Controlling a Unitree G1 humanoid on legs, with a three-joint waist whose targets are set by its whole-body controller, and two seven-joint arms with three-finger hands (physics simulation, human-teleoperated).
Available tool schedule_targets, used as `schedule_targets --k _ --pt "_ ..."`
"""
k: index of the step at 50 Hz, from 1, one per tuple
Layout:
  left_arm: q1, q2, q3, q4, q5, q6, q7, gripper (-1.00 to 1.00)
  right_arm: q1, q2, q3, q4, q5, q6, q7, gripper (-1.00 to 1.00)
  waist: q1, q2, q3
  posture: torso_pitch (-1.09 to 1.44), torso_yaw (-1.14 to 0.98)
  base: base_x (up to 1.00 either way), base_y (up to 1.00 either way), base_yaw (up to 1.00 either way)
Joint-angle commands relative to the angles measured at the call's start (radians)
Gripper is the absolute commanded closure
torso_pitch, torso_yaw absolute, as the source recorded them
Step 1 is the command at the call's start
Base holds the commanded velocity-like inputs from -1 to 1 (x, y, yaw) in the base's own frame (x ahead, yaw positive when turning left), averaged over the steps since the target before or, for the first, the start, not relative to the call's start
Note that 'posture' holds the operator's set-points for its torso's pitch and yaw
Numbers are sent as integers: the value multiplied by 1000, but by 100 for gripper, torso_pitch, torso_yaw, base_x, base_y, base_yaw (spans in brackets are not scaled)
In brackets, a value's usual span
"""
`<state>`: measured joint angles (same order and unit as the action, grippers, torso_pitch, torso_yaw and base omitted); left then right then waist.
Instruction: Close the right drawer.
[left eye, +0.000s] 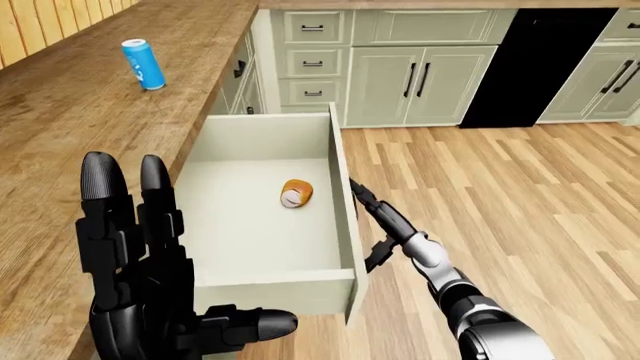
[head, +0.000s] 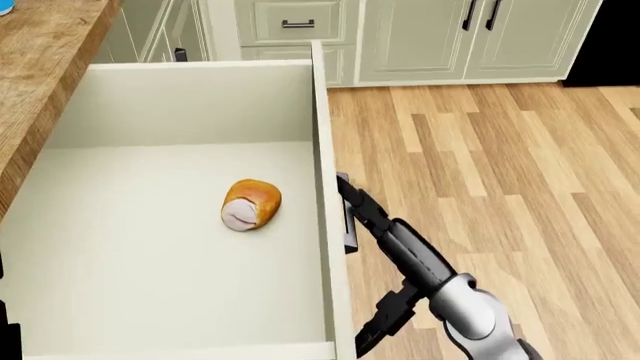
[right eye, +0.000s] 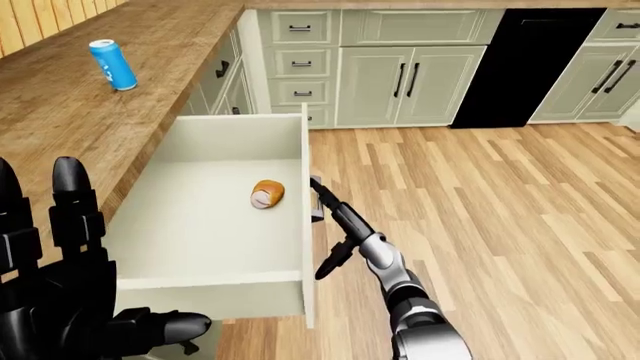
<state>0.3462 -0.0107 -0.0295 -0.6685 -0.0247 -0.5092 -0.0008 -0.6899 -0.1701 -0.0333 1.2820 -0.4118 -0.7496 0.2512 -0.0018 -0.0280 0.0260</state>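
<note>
Drawer (left eye: 262, 247) under worktop (left eye: 90, 127) was w/ front far out, most closing left; right hand (head: 385, 232), fingers straight and apart, pressed its handle (head: 349, 225); left hand (left eye: 140, 292) idle, splayed.

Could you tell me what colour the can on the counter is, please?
The can is blue with a white band; the left-eye view shows it best.

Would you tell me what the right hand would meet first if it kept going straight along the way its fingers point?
Most likely the drawer's front panel: the right hand points its open fingers up-left along it, by the handle. Depth is unclear.
</note>
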Motion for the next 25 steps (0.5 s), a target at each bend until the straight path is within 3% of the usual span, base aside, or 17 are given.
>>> schedule_targets --k 1,25 --pt "-6 1 -1 -36 0 -22 0 -100 -37 20 29 -41 -36 -66 50 -100 9 0 -19 0 0 0 0 0" --pt "-9 -1 1 -41 -2 -15 0 -100 -85 53 42 -40 -66 -44 84 -100 9 2 -13 0 0 0 0 0"
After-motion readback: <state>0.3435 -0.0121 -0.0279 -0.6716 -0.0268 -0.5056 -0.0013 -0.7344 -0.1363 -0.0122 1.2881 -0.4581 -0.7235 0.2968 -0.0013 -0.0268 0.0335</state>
